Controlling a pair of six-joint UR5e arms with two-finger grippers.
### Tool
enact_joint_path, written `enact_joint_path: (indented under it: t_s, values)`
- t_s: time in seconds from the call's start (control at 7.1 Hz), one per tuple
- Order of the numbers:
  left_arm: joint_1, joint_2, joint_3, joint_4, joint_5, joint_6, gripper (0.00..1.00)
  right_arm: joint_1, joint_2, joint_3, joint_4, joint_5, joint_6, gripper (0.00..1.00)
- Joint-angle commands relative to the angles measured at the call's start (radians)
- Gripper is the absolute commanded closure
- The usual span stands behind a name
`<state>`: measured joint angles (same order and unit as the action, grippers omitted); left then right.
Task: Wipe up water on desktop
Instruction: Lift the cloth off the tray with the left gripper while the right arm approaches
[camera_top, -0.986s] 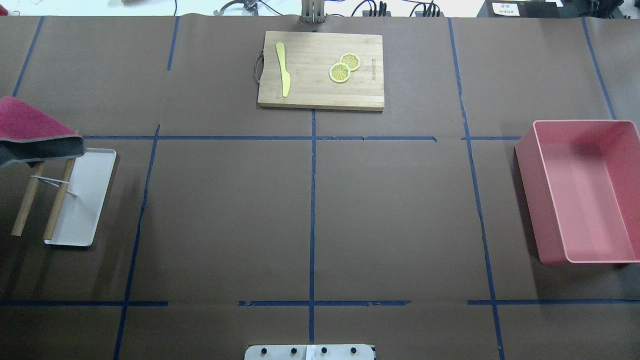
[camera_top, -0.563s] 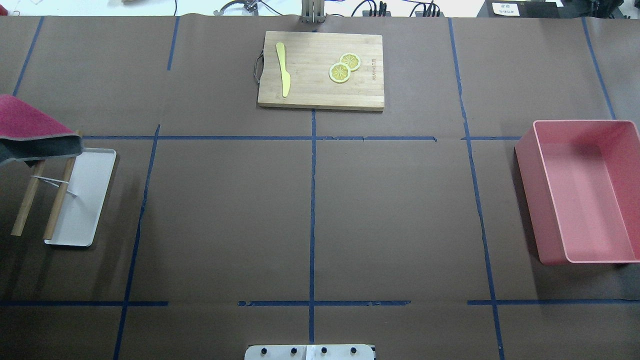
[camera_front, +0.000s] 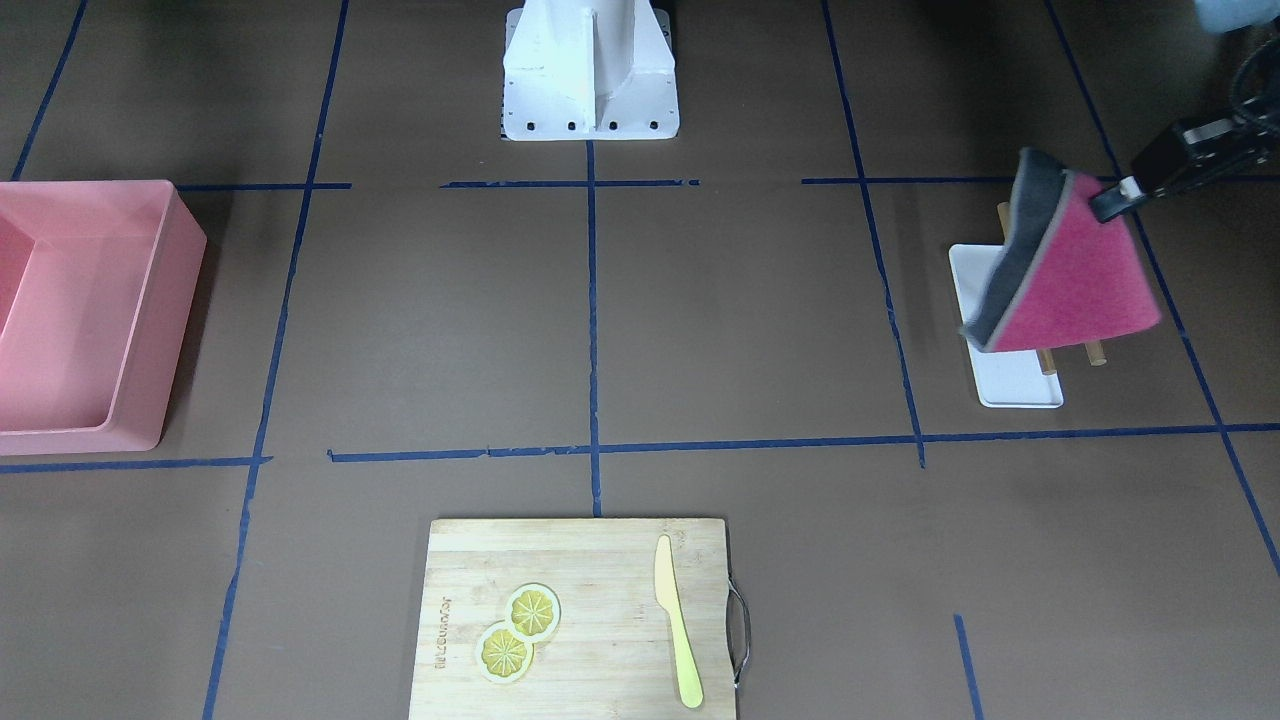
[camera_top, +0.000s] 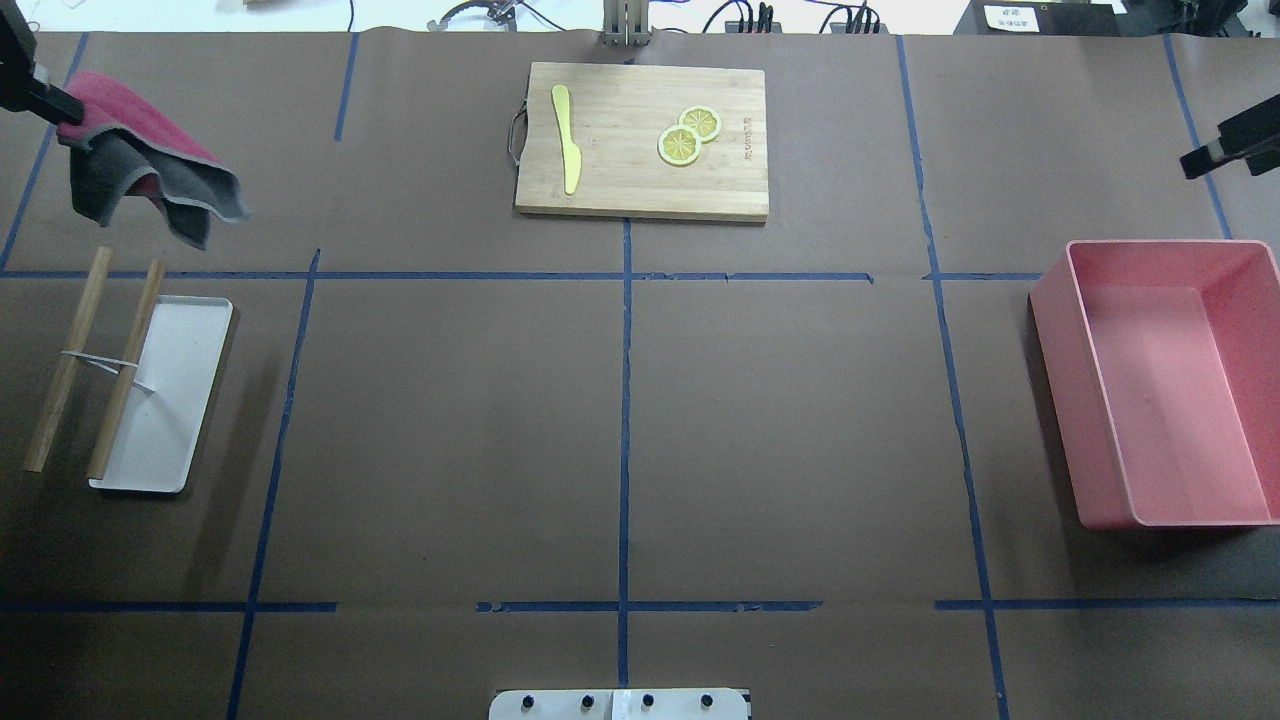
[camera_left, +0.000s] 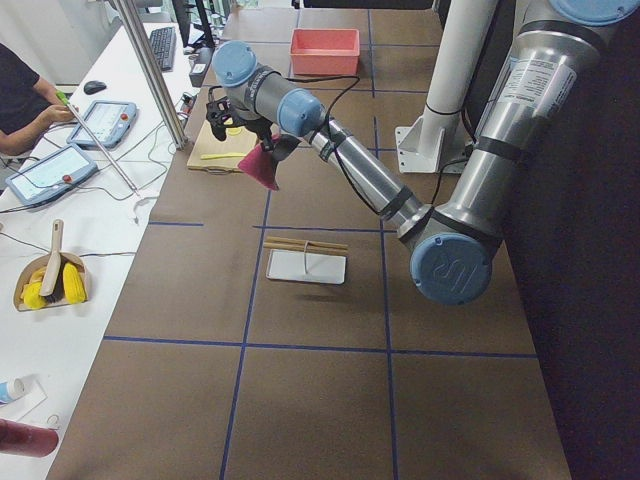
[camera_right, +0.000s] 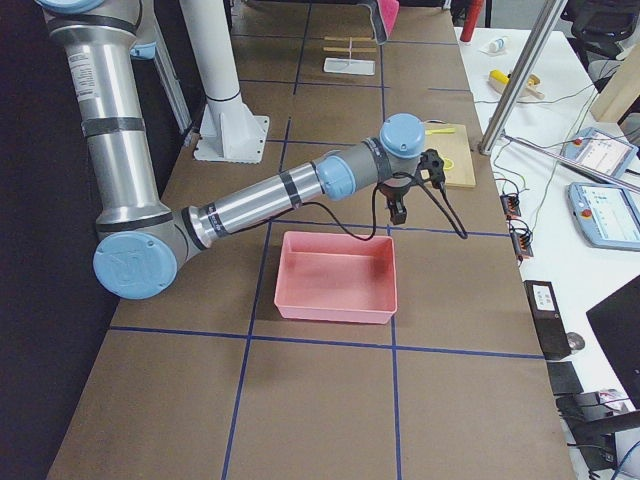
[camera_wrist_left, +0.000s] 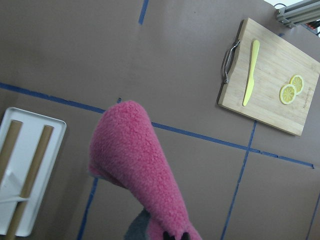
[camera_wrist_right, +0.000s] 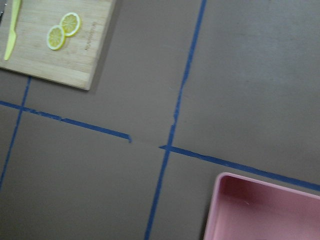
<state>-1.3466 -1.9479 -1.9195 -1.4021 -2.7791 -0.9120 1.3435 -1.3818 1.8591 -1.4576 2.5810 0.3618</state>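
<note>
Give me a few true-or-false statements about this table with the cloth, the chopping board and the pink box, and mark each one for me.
1. The pink and grey fluffy cloth hangs in the air from the left gripper. True.
2. The flat yellow knife is in the right gripper. False: it lies on the rectangular bamboo cutting board, far from that gripper.
3. Two round lemon slices lie on that board. True.
4. The cloth sits inside the pink rectangular bin. False: the bin stands at the opposite end of the table from the cloth.
</note>
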Motion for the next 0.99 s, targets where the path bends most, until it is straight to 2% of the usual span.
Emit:
enact_joint_path:
  t_s: [0.0,0.14,0.28,0.42,0.56,0.7,0.85]
  values:
    - [0.049,-0.02,0.054,-0.139,-0.053,-0.161,1.0,-0.151,0.099,0.011,0.199,-0.065,0.278,0.0]
    - [0.066,-0.054,0.086,-0.194,-0.051,-0.251,1.0,-0.241,0.157,0.015,0.25,-0.182,0.38,0.0]
    - [0.078,-0.075,0.109,-0.228,-0.047,-0.29,1.0,-0.304,0.187,0.015,0.287,-0.24,0.437,0.0]
    - [0.081,-0.08,0.105,-0.236,-0.025,-0.294,1.0,-0.379,0.225,0.025,0.315,-0.357,0.442,0.0]
    - [0.127,-0.08,0.112,-0.34,0.007,-0.295,1.0,-0.488,0.246,0.053,0.319,-0.512,0.465,0.0]
    - [0.183,-0.08,0.109,-0.424,0.085,-0.344,1.0,-0.563,0.253,0.077,0.319,-0.612,0.465,0.0]
    - [0.204,-0.08,0.118,-0.515,0.114,-0.369,1.0,-0.613,0.256,0.098,0.319,-0.677,0.465,0.0]
